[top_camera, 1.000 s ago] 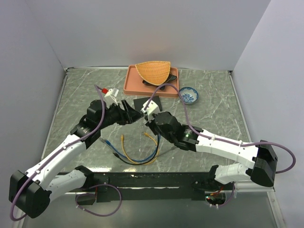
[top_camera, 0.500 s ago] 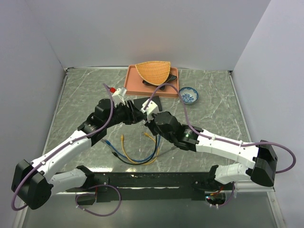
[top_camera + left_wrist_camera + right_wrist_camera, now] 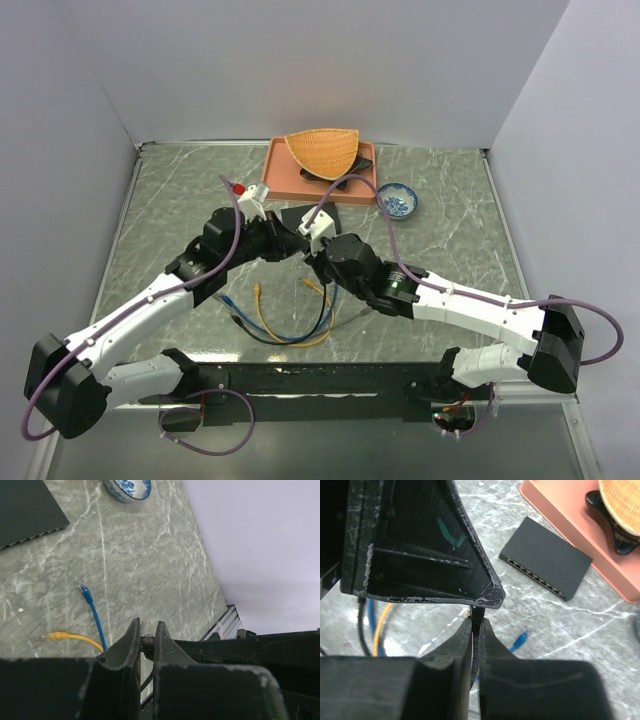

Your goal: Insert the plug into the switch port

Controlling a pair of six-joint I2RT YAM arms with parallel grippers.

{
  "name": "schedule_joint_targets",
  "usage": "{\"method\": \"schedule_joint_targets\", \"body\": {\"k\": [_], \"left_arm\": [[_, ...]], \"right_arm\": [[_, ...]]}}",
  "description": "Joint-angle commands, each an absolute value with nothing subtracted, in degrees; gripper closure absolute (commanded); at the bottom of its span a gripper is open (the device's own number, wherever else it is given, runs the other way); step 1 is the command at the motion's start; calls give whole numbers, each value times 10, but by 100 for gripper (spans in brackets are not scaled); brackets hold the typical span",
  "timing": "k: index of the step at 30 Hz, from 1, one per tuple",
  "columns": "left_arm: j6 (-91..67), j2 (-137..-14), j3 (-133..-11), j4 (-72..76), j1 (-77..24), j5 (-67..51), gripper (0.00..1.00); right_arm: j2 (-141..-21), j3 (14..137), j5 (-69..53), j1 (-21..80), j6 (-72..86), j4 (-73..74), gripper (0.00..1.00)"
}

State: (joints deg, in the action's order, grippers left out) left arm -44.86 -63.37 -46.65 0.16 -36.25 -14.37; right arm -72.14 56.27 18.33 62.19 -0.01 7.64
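Switch point(image 3: 546, 566) on table point(image 3: 450, 250), just before tray point(image 3: 283, 178); bowl point(image 3: 400, 212) right of tray.

switch point(image 3: 546, 565) black | tray point(image 3: 280, 176) salmon | bowl point(image 3: 398, 210) blue-white patterned | table point(image 3: 160, 200) grey-veined marble

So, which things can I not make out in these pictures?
What the left pincer pinches: left wrist view, too small, dark.
The black cable end: right wrist view, it leaves the right pincer and vanishes behind the left pincer's finger.
The switch: top view, half covered by both pincers.
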Motion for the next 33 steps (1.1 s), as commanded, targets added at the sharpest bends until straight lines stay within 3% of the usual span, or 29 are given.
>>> {"method": "schedule_joint_targets", "body": {"k": [1,2,4,5,7,8,9,15,19,27,31,33], "left_arm": [[-446,-569,-476,-24,-361,-45,99],[-452,-546,-473,-29,-361,-16,99],[-458,-524,-468,-41,-361,-2,99],[-461,-513,-465,-44,-361,-2,99],[-463,-483,-458,-45,-361,26,99],[-462,-466,-455,-43,-361,29,99],[-461,-458,-454,-40,-361,30,99],[-425,-427,-430,30,-361,-33,99],[-401,-432,-416,92,-361,-149,99],[-396,-439,-397,174,-361,-252,99],[-392,-428,-390,188,-361,-266,99],[-392,-426,-390,189,-361,-269,99]], "right_arm": [[-686,597,133,594,33,69,73],[-682,593,112,584,39,72,62],[-661,584,64,559,58,64,49],[-653,569,14,535,64,57,32],[-625,549,-55,504,88,22,17],[-614,526,-129,472,96,8,5],[-597,515,-168,458,109,-30,1],[-597,493,-427,389,170,-112,1],[-634,504,-522,375,227,-183,1],[-693,526,-576,374,286,-236,9],[-703,517,-584,366,326,-292,23],[-713,518,-591,362,345,-321,23]]}}
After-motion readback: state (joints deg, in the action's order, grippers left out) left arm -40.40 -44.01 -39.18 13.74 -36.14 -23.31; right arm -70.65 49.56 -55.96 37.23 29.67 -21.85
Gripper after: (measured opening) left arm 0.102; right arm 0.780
